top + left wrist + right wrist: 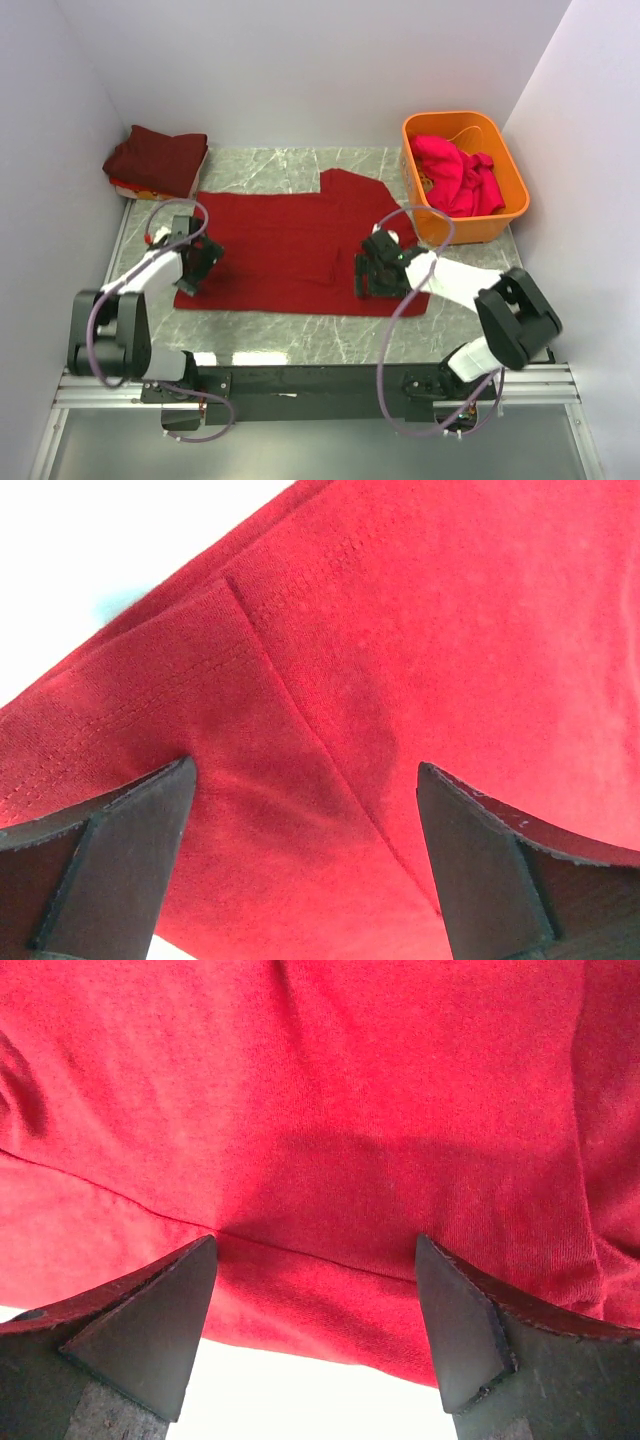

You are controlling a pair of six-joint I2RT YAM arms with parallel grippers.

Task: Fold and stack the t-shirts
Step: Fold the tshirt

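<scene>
Left gripper [305, 865] and right gripper [315, 1335] hung spread above the red t-shirt [270, 240]. Both should stay open and slide the cloth toward the front edge together, I judged.

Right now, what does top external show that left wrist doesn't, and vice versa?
Only top external: the folded maroon shirt at the far left corner, the orange tub holding a pink shirt at far right, the right tool over the near right part of the spread red shirt, and the marble table.
Only left wrist: close cloth detail, a diagonal seam and stitched hem rows.
Both: the red shirt and the left tool, open over the shirt's left edge.
</scene>
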